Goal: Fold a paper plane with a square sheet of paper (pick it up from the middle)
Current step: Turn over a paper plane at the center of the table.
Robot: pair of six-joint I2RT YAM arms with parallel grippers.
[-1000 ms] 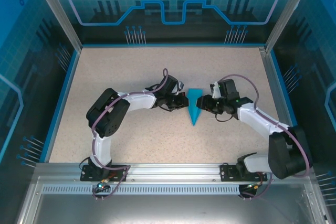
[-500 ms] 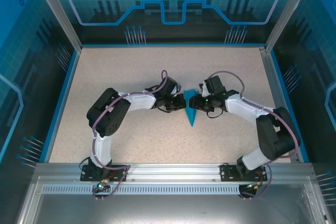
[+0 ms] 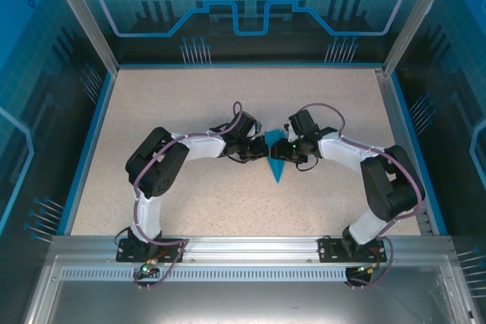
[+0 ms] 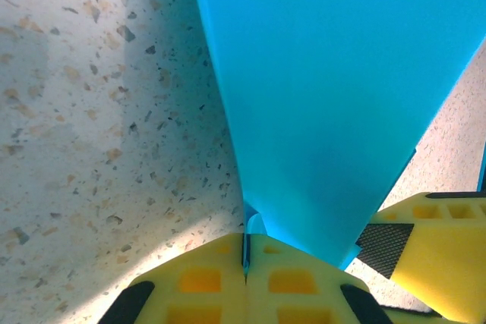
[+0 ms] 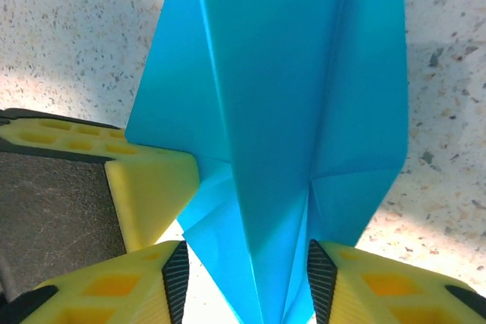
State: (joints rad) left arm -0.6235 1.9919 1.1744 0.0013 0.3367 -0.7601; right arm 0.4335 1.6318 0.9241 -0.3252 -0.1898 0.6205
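The square sheet of paper is folded into a narrow bright blue paper plane (image 3: 278, 160), its point toward the near edge of the table. My left gripper (image 3: 264, 149) is shut on the plane's left edge; in the left wrist view a thin blue fold (image 4: 250, 227) is pinched between the closed yellow jaws (image 4: 245, 256), and the wing (image 4: 326, 96) spreads above them. My right gripper (image 3: 284, 149) meets the plane from the right. Its jaws (image 5: 247, 282) stand open on either side of the creased body (image 5: 281, 73), with a gap showing beside the left pad (image 5: 176, 278).
The speckled table (image 3: 190, 104) has a blue rim and is walled by metal posts and blue panels. Both arms bend inward from their bases at the near edge. The left gripper's yellow finger (image 5: 148, 187) sits close beside the right jaws.
The right arm has swung left and closer, bringing its jaws around the plane. The plane shifted slightly left. The left gripper has stayed shut on the paper.
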